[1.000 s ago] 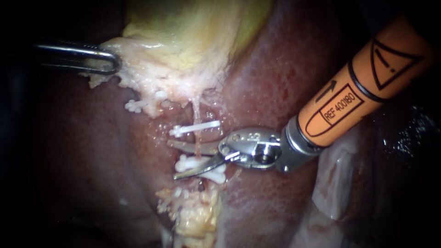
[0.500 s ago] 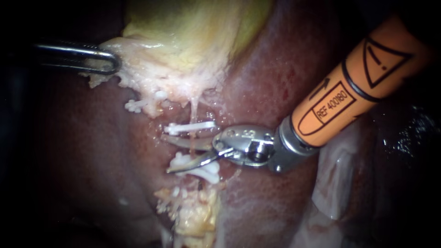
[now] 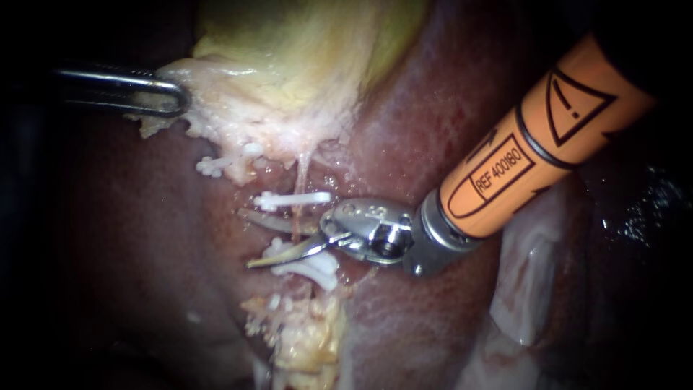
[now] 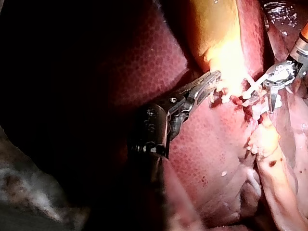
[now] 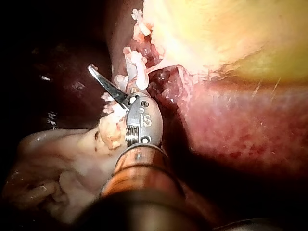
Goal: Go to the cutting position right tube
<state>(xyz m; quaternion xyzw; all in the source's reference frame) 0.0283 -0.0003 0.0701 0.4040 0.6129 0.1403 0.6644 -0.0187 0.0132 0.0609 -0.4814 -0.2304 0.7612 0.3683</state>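
Note:
A thin pale tube (image 3: 297, 180) runs down from the yellow gallbladder (image 3: 289, 65) over the liver (image 3: 426, 123). One white clip (image 3: 292, 198) crosses it higher up, and more white clips (image 3: 307, 264) sit lower down. My right instrument (image 3: 245, 239), on an orange shaft, holds its two blades open astride the tube between these clips. In the right wrist view one blade (image 5: 108, 84) shows beside the clips; the other is hidden. My left instrument (image 3: 160, 97) is shut on the gallbladder's pale edge, also seen in the left wrist view (image 4: 209, 82).
Another clip (image 3: 215, 167) sits on a stump left of the tube. Lumpy yellow fat (image 3: 307, 339) lies below the lower clips. Pale tissue folds (image 3: 523, 282) lie under the orange shaft, with dark liver all around.
My right instrument has slid leftwards, so its open blades reach further across the tube. The left instrument and the gallbladder have stayed still.

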